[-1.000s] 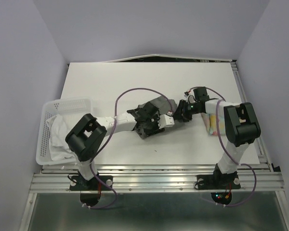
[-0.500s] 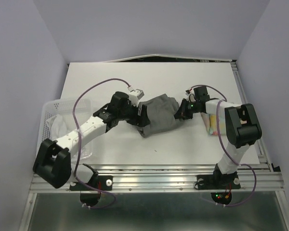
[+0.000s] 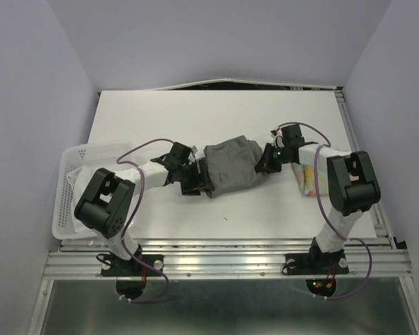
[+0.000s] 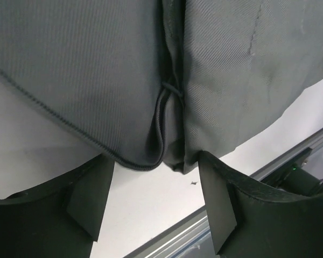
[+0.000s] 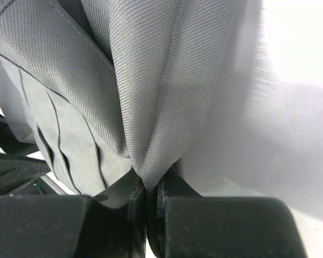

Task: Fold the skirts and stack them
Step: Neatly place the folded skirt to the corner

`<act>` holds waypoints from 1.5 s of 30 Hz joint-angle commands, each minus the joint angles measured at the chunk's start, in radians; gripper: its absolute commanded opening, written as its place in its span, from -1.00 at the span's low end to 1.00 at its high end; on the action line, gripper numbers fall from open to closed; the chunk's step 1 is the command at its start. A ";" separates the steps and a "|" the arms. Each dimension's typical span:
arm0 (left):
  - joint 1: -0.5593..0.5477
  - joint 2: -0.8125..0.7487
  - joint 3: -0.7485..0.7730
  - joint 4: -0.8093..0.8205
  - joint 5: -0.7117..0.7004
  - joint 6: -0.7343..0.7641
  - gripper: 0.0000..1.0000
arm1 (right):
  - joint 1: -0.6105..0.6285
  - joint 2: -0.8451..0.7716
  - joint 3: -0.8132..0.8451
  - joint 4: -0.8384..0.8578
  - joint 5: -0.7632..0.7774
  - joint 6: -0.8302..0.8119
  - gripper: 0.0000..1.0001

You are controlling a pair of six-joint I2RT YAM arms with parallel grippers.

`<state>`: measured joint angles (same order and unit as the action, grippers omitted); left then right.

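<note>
The grey pleated skirt [image 3: 230, 165] lies in a bunched band across the middle of the table. My right gripper [image 3: 264, 162] is shut on a fold of its right end; the right wrist view shows the grey skirt [image 5: 151, 80] pinched between the jaws of that gripper [image 5: 152, 196]. My left gripper [image 3: 199, 179] stands open at the cloth's left end. In the left wrist view the grey skirt's [image 4: 97, 64] hem hangs just ahead of the spread fingers [image 4: 91, 199], ungripped. The floral skirt [image 3: 310, 181] lies folded at the right. The white skirt [image 3: 84, 187] sits in the basket.
The white slatted basket [image 3: 101, 149] stands at the table's left front edge. The metal rail [image 3: 230, 244] runs along the near edge, behind the arm bases. The right arm's upper link [image 3: 349, 181] hangs over part of the floral skirt.
The left gripper came off the bunched grey skirt and now sits open at its left end. The skirt is about as wide as before. The right gripper has shut on the skirt's right end.
</note>
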<state>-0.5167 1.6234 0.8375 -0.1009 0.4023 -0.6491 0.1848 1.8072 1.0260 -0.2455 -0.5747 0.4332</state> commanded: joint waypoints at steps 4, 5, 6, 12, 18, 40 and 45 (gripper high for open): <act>-0.035 0.098 0.037 0.062 -0.011 -0.069 0.04 | 0.004 -0.039 0.060 -0.050 0.102 -0.066 -0.99; -0.042 0.102 0.044 0.069 -0.010 -0.075 -0.04 | 0.004 -0.040 0.065 -0.057 0.108 -0.071 -0.99; -0.048 0.108 0.048 0.073 -0.010 -0.081 -0.12 | 0.004 -0.040 0.069 -0.063 0.113 -0.079 -0.99; -0.068 0.177 0.090 0.145 0.007 -0.113 -0.75 | 0.004 -0.054 0.100 -0.100 0.144 -0.134 -0.99; -0.089 0.178 0.176 0.224 -0.013 -0.090 -1.00 | 0.004 -0.121 0.143 -0.126 0.231 -0.221 -0.99; -0.195 0.345 0.560 0.312 -0.083 0.040 -1.00 | -0.071 -0.220 0.270 -0.083 0.450 -0.381 -0.99; -0.221 0.395 0.641 0.351 -0.085 0.045 -1.00 | -0.142 -0.194 0.333 -0.075 0.431 -0.398 -0.99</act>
<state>-0.7113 2.0171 1.3846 0.1596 0.3225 -0.6285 0.0914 1.6306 1.2613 -0.3851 -0.1532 0.0624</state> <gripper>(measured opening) 0.048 0.097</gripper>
